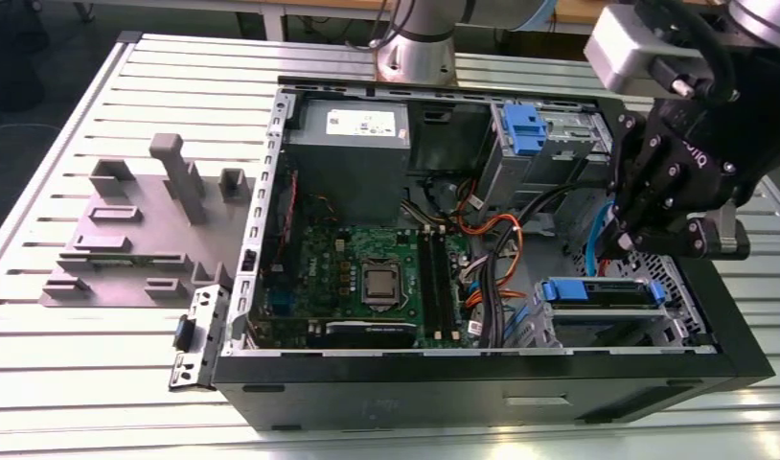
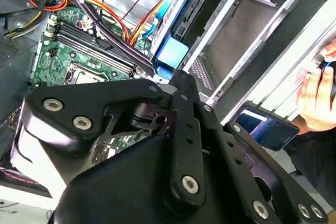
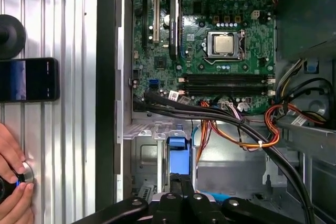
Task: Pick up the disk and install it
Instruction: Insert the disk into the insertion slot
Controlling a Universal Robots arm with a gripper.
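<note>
The disk [image 1: 604,290], flat with a blue carrier frame, lies in the drive cage at the front corner of the open computer case [image 1: 493,383], on the exterior view's right. My black gripper [image 1: 630,247] hangs just above and behind it, inside the case. In both wrist views the fingers [image 2: 181,85] run together into one narrow bar with nothing between them. Just beyond the fingertips [image 3: 181,182] sits the carrier's blue end [image 3: 177,142], also seen as a blue block [image 2: 170,56] beside the metal cage.
Orange and black cables [image 3: 236,129] cross between the motherboard [image 1: 364,278] and the cage. A second blue tab [image 1: 524,129] sits in the upper bay. A grey fixture block [image 1: 134,230] stands beside the case. A person's hand [image 3: 13,182] and a phone [image 3: 29,80] rest on the slatted table.
</note>
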